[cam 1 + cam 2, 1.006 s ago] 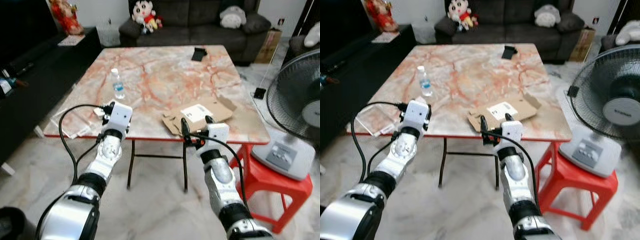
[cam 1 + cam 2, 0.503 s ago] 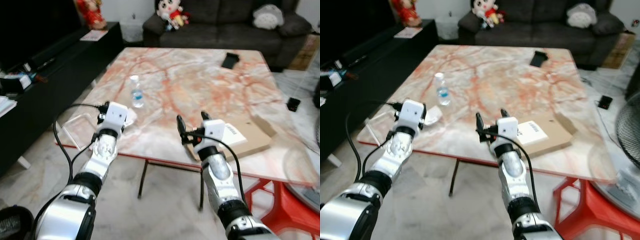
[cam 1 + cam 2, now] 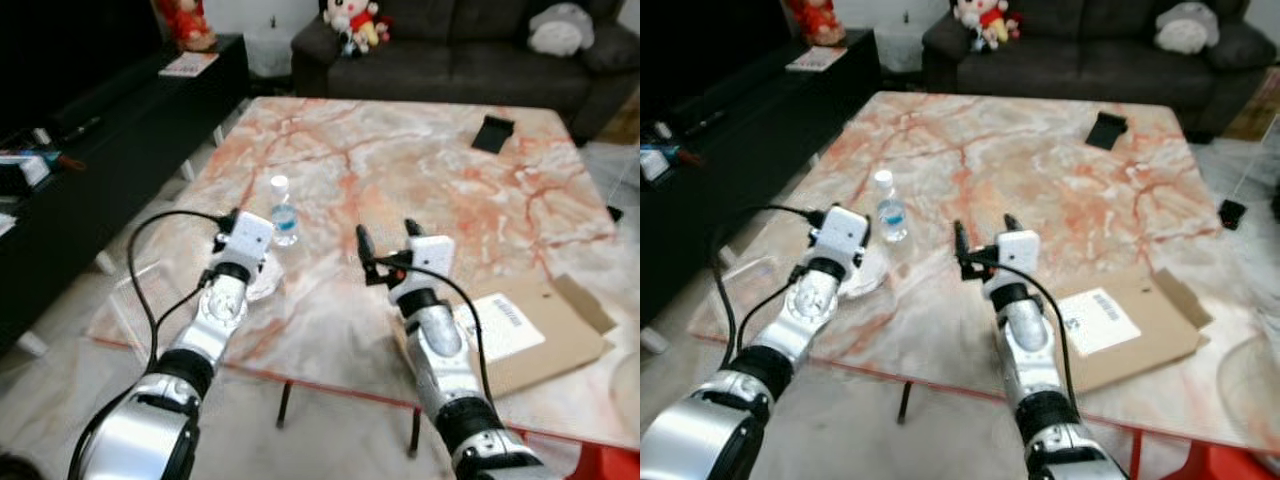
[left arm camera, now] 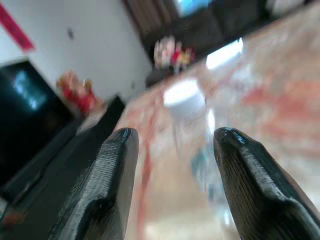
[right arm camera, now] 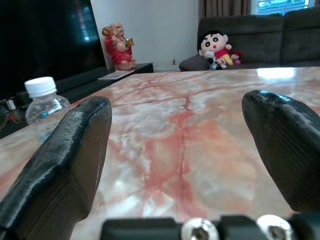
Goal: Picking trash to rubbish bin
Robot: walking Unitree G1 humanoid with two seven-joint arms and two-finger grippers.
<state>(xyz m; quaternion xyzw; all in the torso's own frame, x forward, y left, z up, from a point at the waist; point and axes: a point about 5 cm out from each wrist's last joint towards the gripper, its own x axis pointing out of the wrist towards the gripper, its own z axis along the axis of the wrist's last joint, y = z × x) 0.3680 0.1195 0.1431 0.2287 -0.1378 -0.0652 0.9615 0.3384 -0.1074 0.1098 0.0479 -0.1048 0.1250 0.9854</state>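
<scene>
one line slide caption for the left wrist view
Open left pincer lined up on a blurred water bottle on the marble table.

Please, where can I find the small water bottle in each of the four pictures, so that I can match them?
Left eye view: water bottle on the marble table, just beyond the left gripper.
Right eye view: same place.
Left wrist view: blurred, white cap between the open fingers.
Right wrist view: beside one finger.
Shared landmark: the cartoon doll on the sofa.

Both arms reach over the marble desk [image 3: 1040, 150]. The left claw [image 3: 843, 222] sits just beside a water bottle [image 3: 889, 209]. Flattened cardboard [image 3: 1120, 325] lies right of the right claw [image 3: 985, 240], whose fingers are spread.
</scene>
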